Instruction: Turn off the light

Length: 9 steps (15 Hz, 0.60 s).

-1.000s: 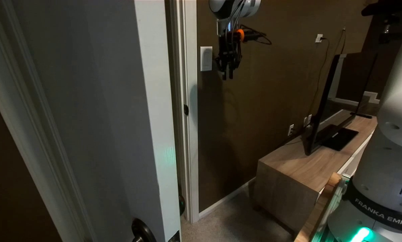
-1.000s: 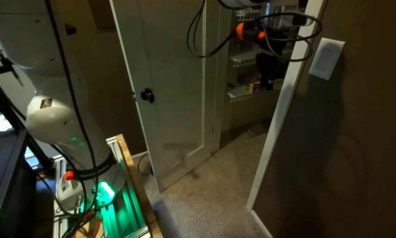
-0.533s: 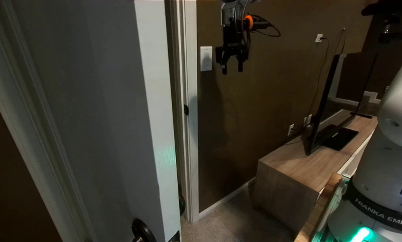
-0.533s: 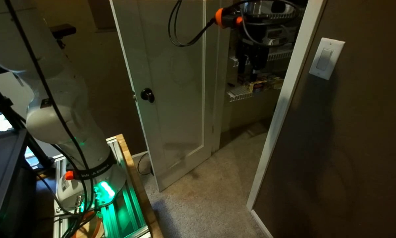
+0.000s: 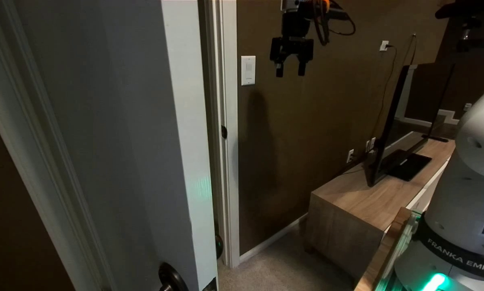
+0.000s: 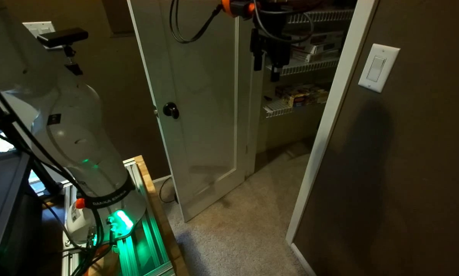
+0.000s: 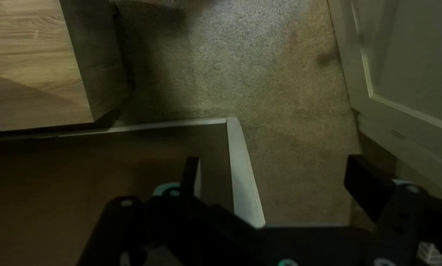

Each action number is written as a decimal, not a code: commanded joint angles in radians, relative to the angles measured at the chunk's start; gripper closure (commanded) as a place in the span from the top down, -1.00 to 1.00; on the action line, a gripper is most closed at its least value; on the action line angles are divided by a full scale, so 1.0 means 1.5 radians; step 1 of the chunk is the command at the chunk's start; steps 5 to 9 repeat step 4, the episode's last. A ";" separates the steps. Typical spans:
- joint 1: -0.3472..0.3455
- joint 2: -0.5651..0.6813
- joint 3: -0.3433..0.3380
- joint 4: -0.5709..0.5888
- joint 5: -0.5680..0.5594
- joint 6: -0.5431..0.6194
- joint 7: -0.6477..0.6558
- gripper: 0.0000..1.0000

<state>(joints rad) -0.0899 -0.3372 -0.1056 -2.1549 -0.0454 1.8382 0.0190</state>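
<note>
We take the white doorpost [image 5: 231,169] as our landmark. Just beside it, to its right in both exterior views, the light switch [image 5: 248,70] sits upright on the brown wall [image 5: 306,121]; which way its rocker is pressed, we cannot tell. On the same wall, right of the post and below the switch, we see a tall dark shadow [image 6: 371,153].

In an exterior view the gripper [image 5: 290,74] hangs right of the post, farther from it than the switch, and we see its two fingers [image 5: 279,72] pointing down and parted by a broad gap. Bare wall shows through that gap, so we count the gripper as holding nothing. In an exterior view we see the gripper [image 6: 266,73] left of the post, in front of white wire shelves [image 6: 310,68]; farther left of the post, a white door [image 6: 202,96] stands ajar. By these two angles we judge the fingertips clear of the switch, the wall and the post. In the wrist view we look down past blurred fingers [image 7: 368,184], one on each side of the post, and the post itself and the carpet [image 7: 272,81] show in the space between.

Well right of the post, in an exterior view, we find a wood-grained cabinet [image 5: 343,194] bearing a black-framed screen [image 5: 423,89]; also right of the post is the arm's base [image 5: 464,279], with a green glow [image 5: 434,281] on it.
</note>
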 commanded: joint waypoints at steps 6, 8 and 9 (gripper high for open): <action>-0.004 -0.024 -0.010 -0.018 0.004 -0.016 -0.042 1.00; -0.004 -0.024 -0.010 -0.018 0.004 -0.016 -0.042 1.00; -0.004 -0.024 -0.010 -0.018 0.004 -0.016 -0.042 1.00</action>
